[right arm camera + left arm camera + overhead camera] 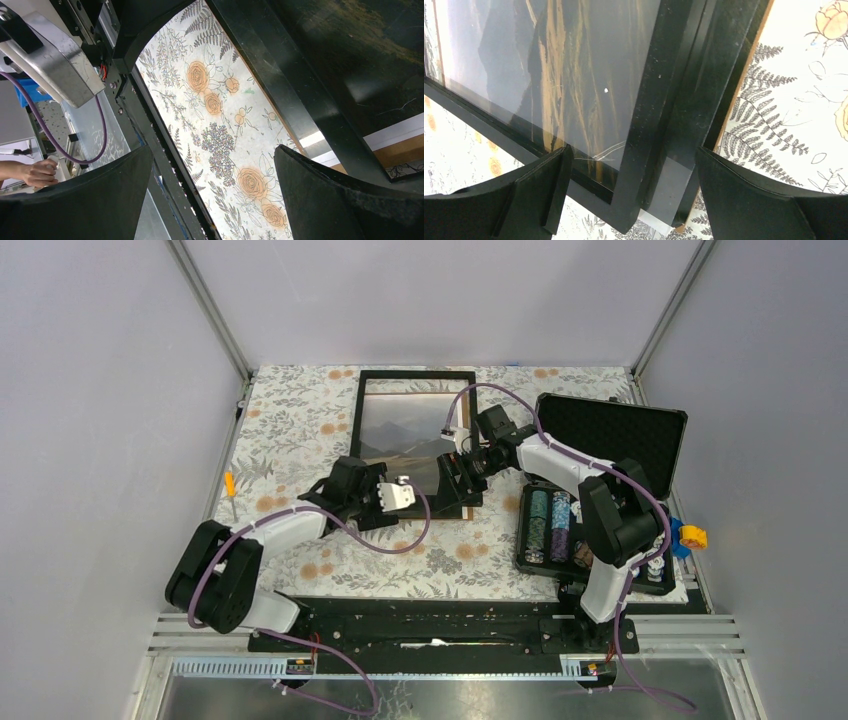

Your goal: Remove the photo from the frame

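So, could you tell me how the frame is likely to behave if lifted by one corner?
The frame looks thin and stiff, so it would probably lift without sagging. Its glossy glass suggests a slippery, breakable face. Layers look offset at the near corner, so the backing might slide out.

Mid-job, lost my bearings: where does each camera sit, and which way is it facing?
Top external: high behind the robot, looking down on the tablecloth, the frame, left arm and right arm.
Left wrist: on the left gripper, facing a frame corner; both open fingers show.
Right wrist: on the right gripper, facing tablecloth beside the frame's edge; both open fingers show.
Shared: both wrist views show the frame's black border.
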Tool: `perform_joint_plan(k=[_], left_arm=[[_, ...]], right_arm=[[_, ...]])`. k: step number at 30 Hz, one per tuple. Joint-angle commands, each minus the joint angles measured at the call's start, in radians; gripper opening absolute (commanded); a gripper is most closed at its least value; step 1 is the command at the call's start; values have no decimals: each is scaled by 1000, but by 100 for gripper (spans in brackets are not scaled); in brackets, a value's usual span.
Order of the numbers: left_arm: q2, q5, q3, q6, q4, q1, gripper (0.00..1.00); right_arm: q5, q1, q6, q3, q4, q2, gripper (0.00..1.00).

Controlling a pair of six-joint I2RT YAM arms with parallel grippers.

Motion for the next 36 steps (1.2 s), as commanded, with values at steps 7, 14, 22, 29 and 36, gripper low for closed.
perform_joint_plan(k=[7,14,22,29,36], left_arm=[[35,7,61,2,55,-3,96],[29,64,54,20,-8,-11,99],[73,19,56,21,31,-14,98],[80,-8,74,-14,103,-14,96],[96,3,70,-9,120,-14,94]], right_arm=[[-3,-3,-7,-1,10,-58,98],[3,-2,-18,4,-6,-52,98],[1,-2,-15,11,-6,-46,98],[-3,-1,-16,8,-4,-42,98],[32,-1,61,-77,165,-84,98]])
